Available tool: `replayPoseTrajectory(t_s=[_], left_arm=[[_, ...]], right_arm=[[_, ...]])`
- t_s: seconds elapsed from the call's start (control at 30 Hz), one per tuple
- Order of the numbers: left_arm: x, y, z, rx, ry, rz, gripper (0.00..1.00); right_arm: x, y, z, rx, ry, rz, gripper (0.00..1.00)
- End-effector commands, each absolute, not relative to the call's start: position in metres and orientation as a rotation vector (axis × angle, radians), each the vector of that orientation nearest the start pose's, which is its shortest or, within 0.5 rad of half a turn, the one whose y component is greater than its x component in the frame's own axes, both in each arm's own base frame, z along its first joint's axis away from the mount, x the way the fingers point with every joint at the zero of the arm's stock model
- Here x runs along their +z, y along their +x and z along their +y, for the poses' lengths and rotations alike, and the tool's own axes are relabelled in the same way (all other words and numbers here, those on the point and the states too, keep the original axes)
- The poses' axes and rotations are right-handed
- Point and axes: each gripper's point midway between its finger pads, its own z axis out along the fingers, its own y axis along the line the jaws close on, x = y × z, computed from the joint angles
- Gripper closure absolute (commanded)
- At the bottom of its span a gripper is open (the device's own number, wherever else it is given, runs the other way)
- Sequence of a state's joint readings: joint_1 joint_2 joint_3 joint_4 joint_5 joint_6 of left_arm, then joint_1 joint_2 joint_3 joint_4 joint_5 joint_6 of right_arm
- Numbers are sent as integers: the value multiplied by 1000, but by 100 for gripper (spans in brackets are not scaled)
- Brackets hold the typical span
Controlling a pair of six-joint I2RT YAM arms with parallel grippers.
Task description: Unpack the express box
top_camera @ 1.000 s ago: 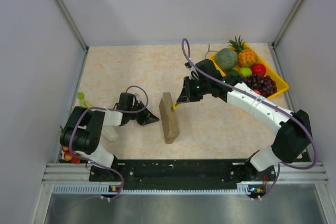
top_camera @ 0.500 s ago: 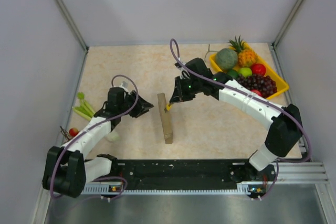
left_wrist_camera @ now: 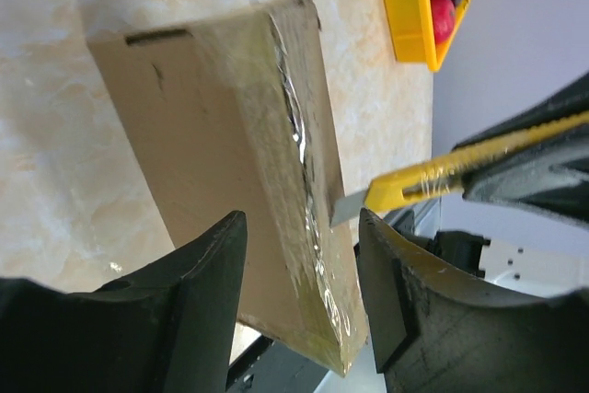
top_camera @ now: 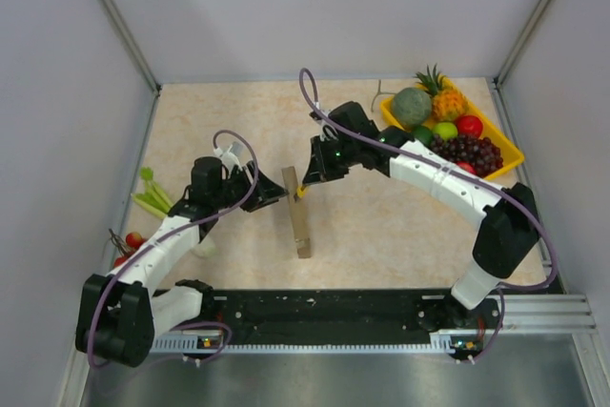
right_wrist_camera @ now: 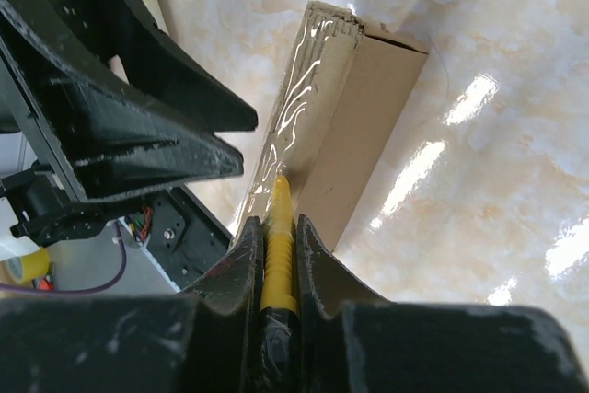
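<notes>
Currently: express box (top_camera: pixel 297 214) stands on a long edge at the centre of the overhead frame, taped narrow face up, on the marble-pattern table (top_camera: pixel 381 235). Right gripper (top_camera: pixel 307 181), just upper right of the box, is clamped on a yellow utility knife (left_wrist_camera: pixel 433 177). The blade tip touches the clear tape along the box's top seam (contact is clearest in the right wrist view). Left gripper (top_camera: pixel 270 193) sits just left of the box, fingers (left_wrist_camera: pixel 198 273) spread apart and gripping nothing; whether they brush the cardboard, I cannot tell. Yellow fruit tray (top_camera: pixel 505 136) is at upper right, well apart from the box.
</notes>
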State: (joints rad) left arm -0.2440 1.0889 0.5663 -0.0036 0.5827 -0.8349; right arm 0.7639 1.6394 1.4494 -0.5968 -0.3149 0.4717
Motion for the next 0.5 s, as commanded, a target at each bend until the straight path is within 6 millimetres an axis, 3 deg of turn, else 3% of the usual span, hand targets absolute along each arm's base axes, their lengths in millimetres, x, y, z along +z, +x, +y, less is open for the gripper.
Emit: replayPoseTrajectory(t_s=[0.0,0.17,0.47], left_arm=[[166,247,-205,-1341,-54,2174,43],[151,246,-204,-1323,-67,2236,45],[129,253,-200,-1245,-138,2337,55]], right_arm=[[197,277,354,854,-551,2427,100],[209,281,357,864,-564,2391,100],[262,284,358,913,-552,2261,100]])
